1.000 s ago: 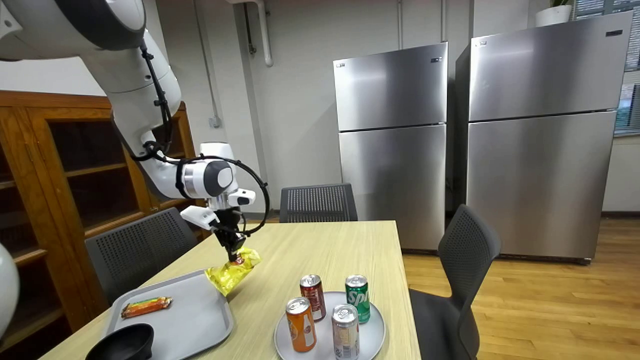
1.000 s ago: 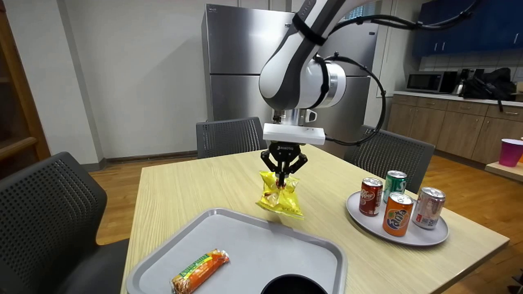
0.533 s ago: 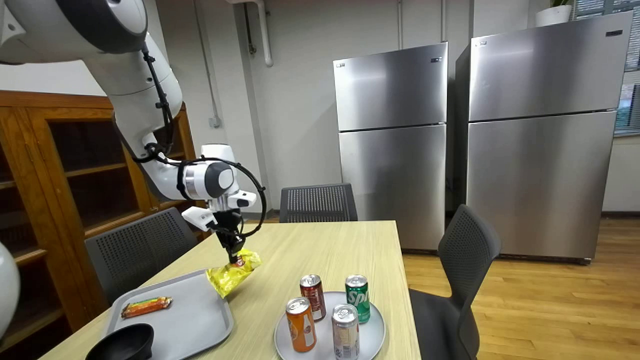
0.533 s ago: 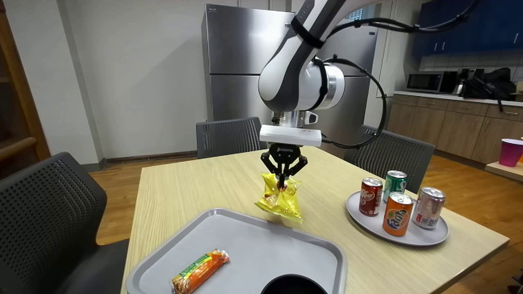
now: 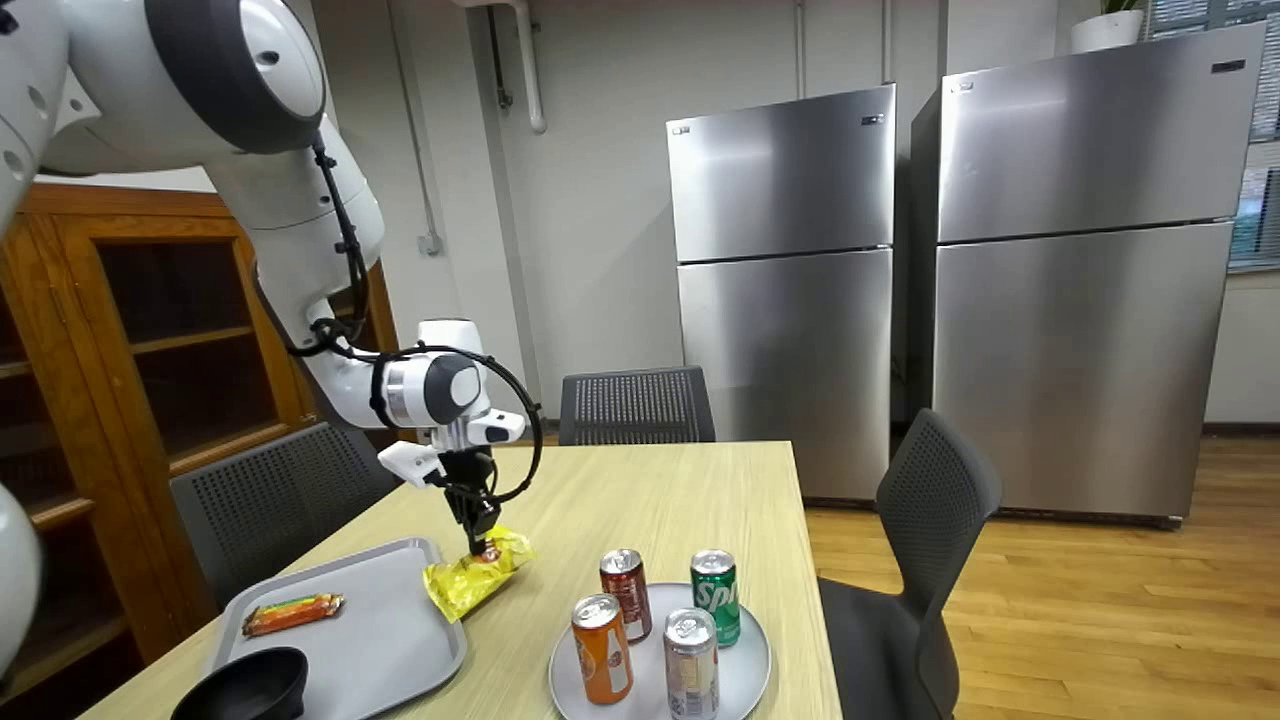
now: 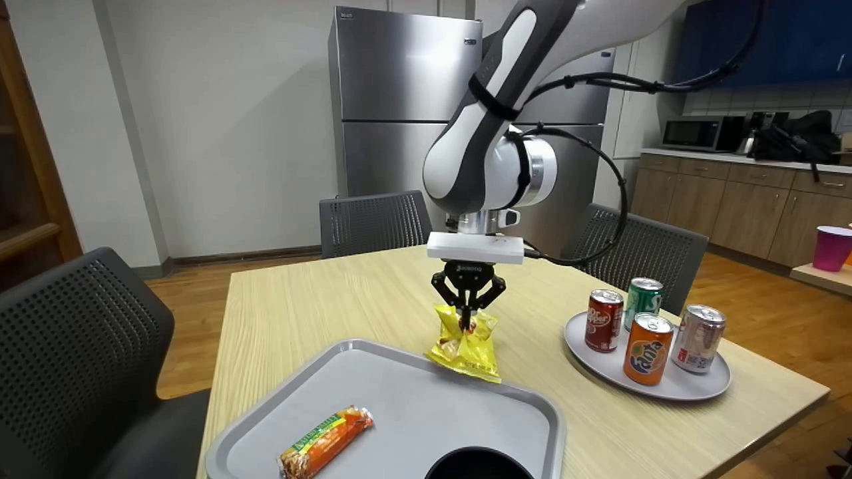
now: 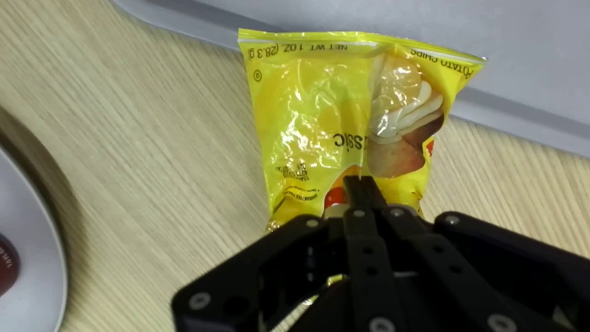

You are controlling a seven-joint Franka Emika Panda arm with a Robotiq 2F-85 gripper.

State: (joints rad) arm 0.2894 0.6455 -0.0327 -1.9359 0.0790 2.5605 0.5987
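Note:
My gripper (image 5: 478,547) is shut on a yellow potato chip bag (image 5: 465,587), pinching it near its middle. In both exterior views the fingers (image 6: 466,324) point down and the bag (image 6: 469,358) hangs tilted at the far edge of a grey tray. In the wrist view the fingertips (image 7: 362,182) meet on the bag (image 7: 313,106), and its printed end lies over the rim of the tray (image 7: 530,110). I cannot tell whether the bag touches the tray or table. The part of the bag behind the fingers is hidden.
The tray (image 6: 399,392) holds an orange-and-green snack bar (image 6: 326,442) and a black bowl (image 6: 478,466). A round grey plate (image 6: 580,346) carries several soda cans, including an orange Fanta can (image 6: 647,349). Dark chairs (image 5: 640,405) stand around the wooden table (image 6: 313,299).
My gripper has moved down with the bag still in it, and slightly to the right in both exterior views. The tray, bar, bowl, plate and cans have not moved.

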